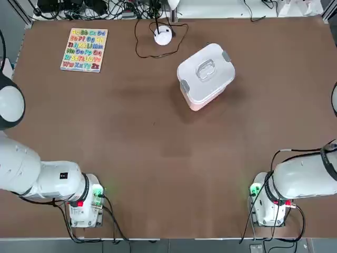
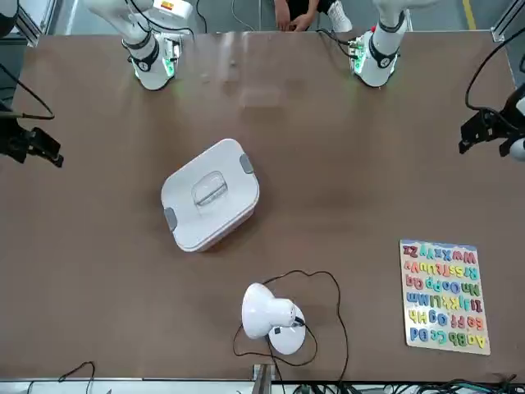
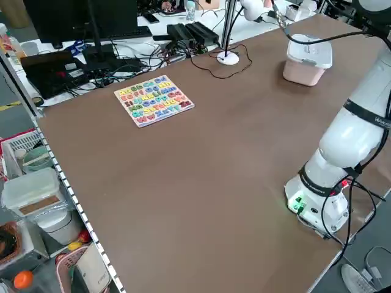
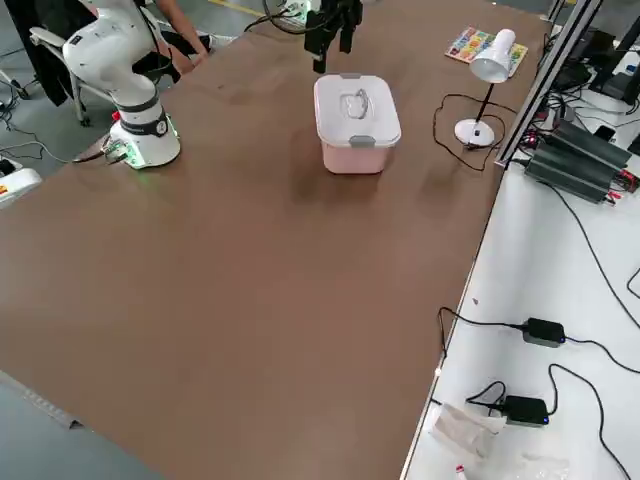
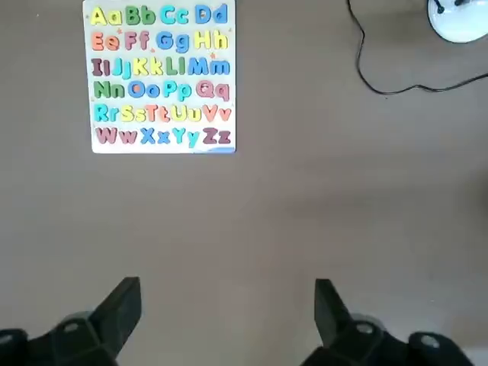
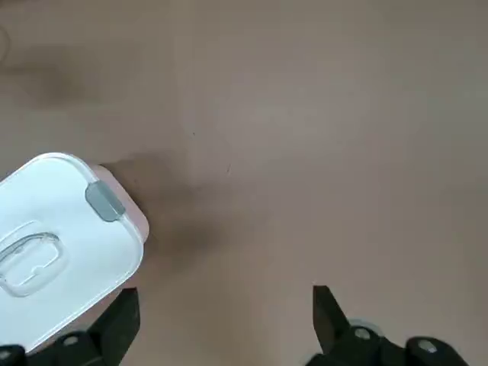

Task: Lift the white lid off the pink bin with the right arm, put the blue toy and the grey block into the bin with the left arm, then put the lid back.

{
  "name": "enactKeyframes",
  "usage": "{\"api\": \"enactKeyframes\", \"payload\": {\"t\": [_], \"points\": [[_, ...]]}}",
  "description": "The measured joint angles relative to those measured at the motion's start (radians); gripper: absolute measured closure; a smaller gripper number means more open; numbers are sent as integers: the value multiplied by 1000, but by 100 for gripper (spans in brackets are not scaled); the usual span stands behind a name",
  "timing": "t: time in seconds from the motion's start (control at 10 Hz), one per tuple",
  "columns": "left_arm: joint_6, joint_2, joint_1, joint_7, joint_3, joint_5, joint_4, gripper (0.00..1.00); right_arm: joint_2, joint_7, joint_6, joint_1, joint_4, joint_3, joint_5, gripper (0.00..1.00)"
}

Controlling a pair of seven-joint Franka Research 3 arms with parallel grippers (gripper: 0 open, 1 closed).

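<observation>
White plastic is forming the lid [image 1: 201, 74], which we are seeing seated on the pink bin [image 4: 355, 160], right of upper centre in the top view; its two grey clips [image 4: 362, 141] are lying on opposite edges. We are observing the left gripper [image 5: 228, 305] hovering above the table [image 1: 158, 184], at the right edge of the front view, its fingers standing wide apart and gripping nothing. We are likewise finding the right gripper [image 6: 226, 305] at the left edge of the front view, wide open and holding nothing. We are noting a letter board [image 1: 84, 50] lying at upper left of the top view, and a white lamp [image 1: 163, 35] standing near its top centre. We are also glimpsing a person's hands [image 2: 300, 18] at the front view's top edge.
</observation>
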Motion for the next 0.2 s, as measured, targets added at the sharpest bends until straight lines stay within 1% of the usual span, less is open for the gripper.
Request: {"api": "enactKeyframes", "payload": {"t": [0.2], "points": [[-2,0,0,0,0,0,0,0,0,0,-6,0,0,0,0,0]]}}
